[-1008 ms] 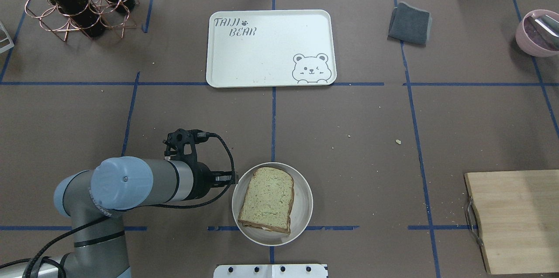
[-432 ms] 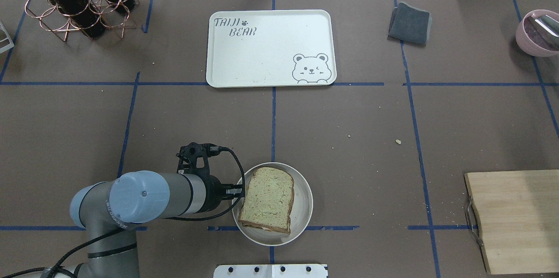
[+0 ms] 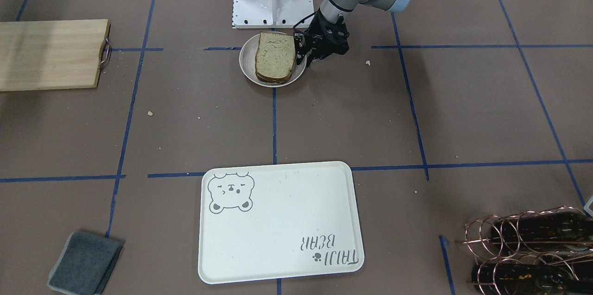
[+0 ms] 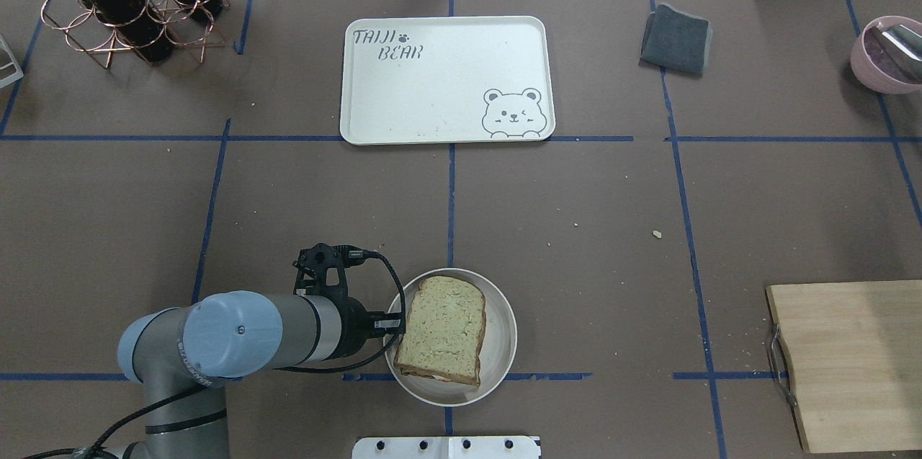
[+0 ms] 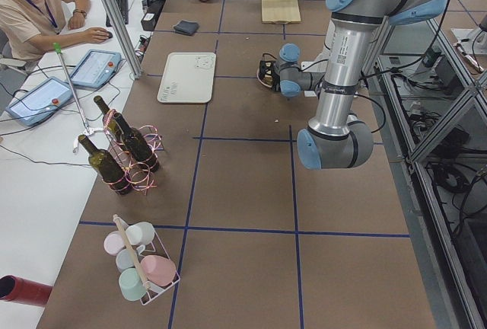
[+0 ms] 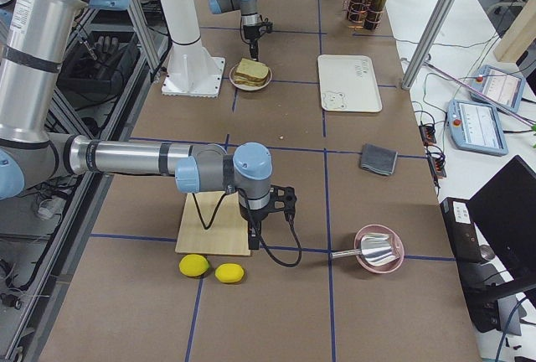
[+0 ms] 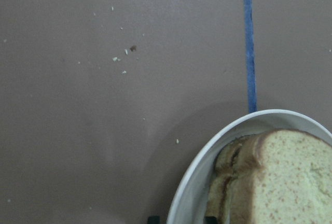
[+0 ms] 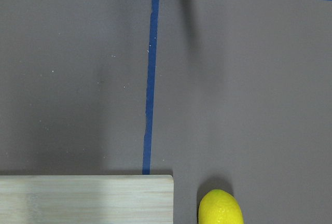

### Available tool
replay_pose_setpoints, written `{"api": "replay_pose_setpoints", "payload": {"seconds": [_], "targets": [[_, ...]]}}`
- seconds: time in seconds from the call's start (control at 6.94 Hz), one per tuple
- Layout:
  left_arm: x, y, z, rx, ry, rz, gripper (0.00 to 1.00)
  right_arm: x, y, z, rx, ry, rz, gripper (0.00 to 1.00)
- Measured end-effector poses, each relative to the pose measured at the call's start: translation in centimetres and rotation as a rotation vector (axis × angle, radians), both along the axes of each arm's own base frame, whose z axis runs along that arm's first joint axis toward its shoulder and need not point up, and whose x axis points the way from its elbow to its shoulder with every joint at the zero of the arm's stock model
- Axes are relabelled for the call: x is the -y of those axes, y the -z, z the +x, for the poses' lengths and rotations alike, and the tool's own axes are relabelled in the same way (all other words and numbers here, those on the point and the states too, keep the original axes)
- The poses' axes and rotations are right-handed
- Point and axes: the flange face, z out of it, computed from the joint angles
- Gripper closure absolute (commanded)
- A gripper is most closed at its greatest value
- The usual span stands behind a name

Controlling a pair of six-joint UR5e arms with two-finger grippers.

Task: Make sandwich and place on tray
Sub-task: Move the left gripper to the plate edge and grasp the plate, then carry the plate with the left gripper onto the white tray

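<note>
Counting the task's things: you have one sandwich point(image 4: 441, 329), two bread slices stacked, in one round off-white bowl point(image 4: 502, 344), and one cream tray point(image 4: 446, 77) with a bear face.
Sandwich's place: it sits in the bowl near the robot's base, on the centre tape line. The tray lies well apart across the table, and the sandwich is not on it.
Left gripper point(image 4: 392, 326): it is at the bowl's rim on the robot's left side, jaws parted narrowly. Your wrist view shows one dark fingertip point(image 7: 210, 219) inside the rim beside the bread and the other outside it.
Right gripper point(image 6: 251, 230): it hangs at the edge of the cutting board point(image 4: 850, 365), near the lemons point(image 6: 194, 266). Only the side view shows it, so you cannot tell how its jaws stand.
Other things: you have one wooden cutting board with a metal handle, two lemons, one folded grey cloth point(image 4: 676, 39), and one pink bowl point(image 4: 862, 66) with a metal scoop in it. Three dark bottles point(image 4: 115, 5) lie in one copper wire rack point(image 4: 68, 19). The pastel cups point(image 5: 141, 268) in a wire basket are too bunched to count.
Surface: one table point(image 4: 576, 192) under brown paper, marked into a grid by blue tape point(image 4: 451, 192), with crumbs scattered.
Room: a white desk runs along the table's far side. One operator point(image 5: 34, 9) sits there with a hand on a mouse, and two pendant screens point(image 5: 95, 66) lie beside him.
</note>
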Motion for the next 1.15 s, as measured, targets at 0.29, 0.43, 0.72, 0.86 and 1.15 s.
{"api": "replay_pose_setpoints", "payload": {"seconds": [0.29,0.43,0.72,0.86,1.15], "targets": [[-0.1,-0.1,0.1,0.003,-0.002,0.000,0.72,0.0,0.0,0.0,0.000,0.000,0.000,0.00],[-0.1,-0.2,0.2,0.006,-0.003,0.000,0.86,0.1,0.0,0.0,0.000,0.000,0.000,0.00],[-0.3,-0.4,0.5,0.010,-0.007,-0.002,1.00,0.1,0.0,0.0,-0.001,-0.001,0.002,0.00],[-0.3,-0.2,0.5,0.007,-0.008,-0.001,1.00,0.2,0.1,0.0,-0.001,-0.001,0.003,0.00],[-0.3,1.2,-0.4,-0.023,-0.012,0.009,1.00,0.4,0.1,0.0,-0.002,-0.001,0.006,0.00]]}}
